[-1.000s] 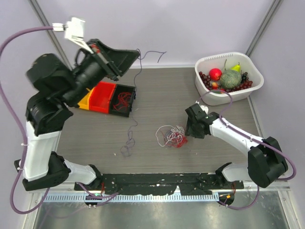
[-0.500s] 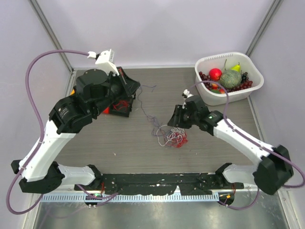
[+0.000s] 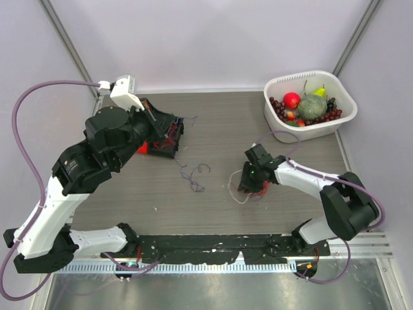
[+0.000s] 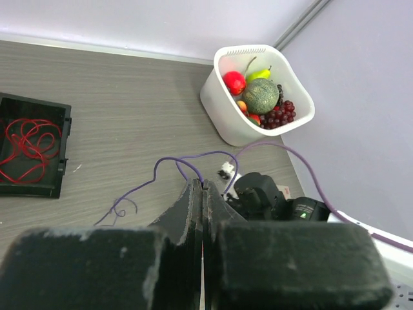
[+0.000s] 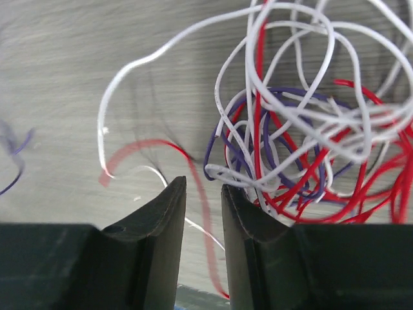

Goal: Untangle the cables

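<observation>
Cables (image 5: 303, 148) beneath right claw (image 5: 201, 187), jaws apparently ajar.

Pincer (image 5: 203, 194) low over the wood-grain bench (image 5: 64, 64), fingers (image 5: 155, 219) narrowly apart. Cable tangle (image 5: 303, 142) of white, red and purple strands reaches the right fingertip. One red strand (image 5: 139, 145) trails down across the gap.

Top view: high, looking down on table (image 3: 219, 123). Left wrist: oblique, far, shares basket (image 4: 226, 126). Right wrist: close on cables (image 5: 303, 152).
</observation>
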